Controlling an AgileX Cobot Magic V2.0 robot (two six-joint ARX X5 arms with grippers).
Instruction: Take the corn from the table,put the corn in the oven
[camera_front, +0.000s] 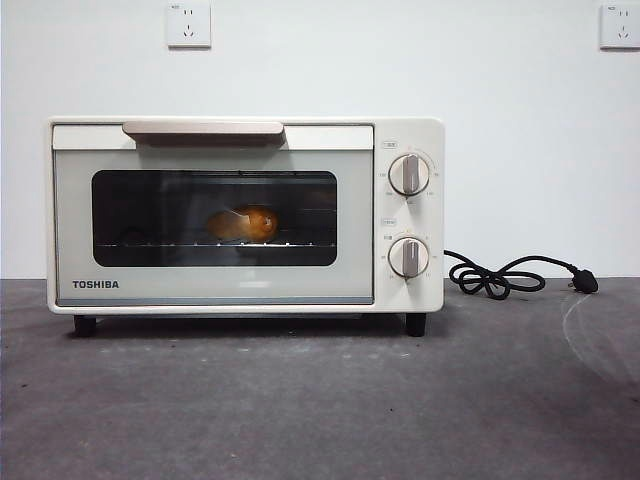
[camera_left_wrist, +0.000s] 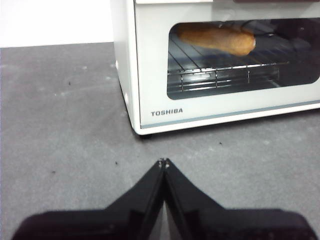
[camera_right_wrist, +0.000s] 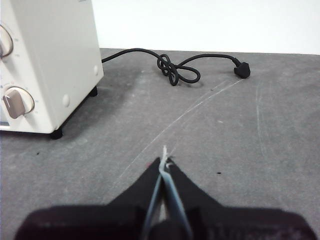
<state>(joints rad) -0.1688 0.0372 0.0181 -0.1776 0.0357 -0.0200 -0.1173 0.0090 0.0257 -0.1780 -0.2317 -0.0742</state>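
The corn (camera_front: 243, 224) lies on the wire rack inside the cream-white oven (camera_front: 245, 290), seen through its dark glass door, which is closed. The left wrist view shows the same corn (camera_left_wrist: 217, 39) behind the glass of the oven (camera_left_wrist: 210, 107). My left gripper (camera_left_wrist: 163, 161) is shut and empty, low over the table (camera_left_wrist: 60, 125) in front of the oven's left corner. My right gripper (camera_right_wrist: 165, 162) is also shut and empty, over the table (camera_right_wrist: 225, 130) to the right of the oven (camera_right_wrist: 50, 55). Neither gripper shows in the front view.
The oven's black cord (camera_front: 505, 275) lies coiled on the table to its right, with the plug (camera_front: 585, 283) at its end. The cord (camera_right_wrist: 175, 67) also shows in the right wrist view. Two knobs (camera_front: 409, 215) sit on the oven's right panel. A white wall stands behind.
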